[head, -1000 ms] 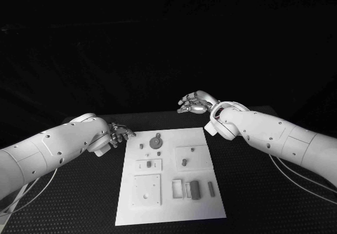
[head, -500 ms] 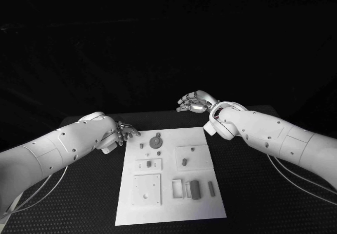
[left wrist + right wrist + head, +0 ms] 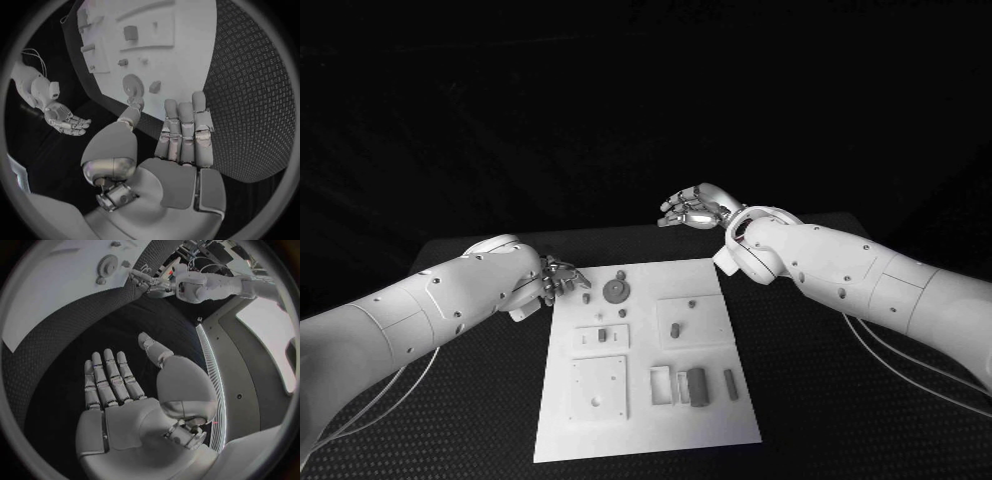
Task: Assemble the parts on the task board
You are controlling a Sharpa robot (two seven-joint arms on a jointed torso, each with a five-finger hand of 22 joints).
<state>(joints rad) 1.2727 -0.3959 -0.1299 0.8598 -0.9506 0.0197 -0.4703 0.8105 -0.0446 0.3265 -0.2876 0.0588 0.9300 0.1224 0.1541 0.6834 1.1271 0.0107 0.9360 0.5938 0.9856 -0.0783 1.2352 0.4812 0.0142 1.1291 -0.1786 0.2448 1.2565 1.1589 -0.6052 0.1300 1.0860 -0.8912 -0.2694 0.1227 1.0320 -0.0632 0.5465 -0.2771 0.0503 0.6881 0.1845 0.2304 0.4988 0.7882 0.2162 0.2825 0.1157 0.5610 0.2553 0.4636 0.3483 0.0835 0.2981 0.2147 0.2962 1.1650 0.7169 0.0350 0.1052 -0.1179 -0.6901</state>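
The board (image 3: 646,400) lay in the middle of the black table (image 3: 848,400), its long side running away from the robot. Nearest the robot on it sat a square plate (image 3: 602,386), and beside that a row of upright blocks (image 3: 692,385) with a thin pin (image 3: 730,379) at the row's right end. Further out came a smaller plate with a peg (image 3: 603,336) standing in it, and to its right a raised square carrying a short peg (image 3: 675,327). Towards the far edge lay a gear (image 3: 616,293), with a small piece (image 3: 587,297) just to its left. The left hand (image 3: 557,277) hovered at the board's far left corner, near that small piece and the gear; its fingers (image 3: 185,131) lay straight and side by side with the thumb apart, and it held nothing. The right hand (image 3: 695,211) hung beyond the board's far edge, well apart from the parts, palm open, fingers (image 3: 107,377) stretched out, empty too.
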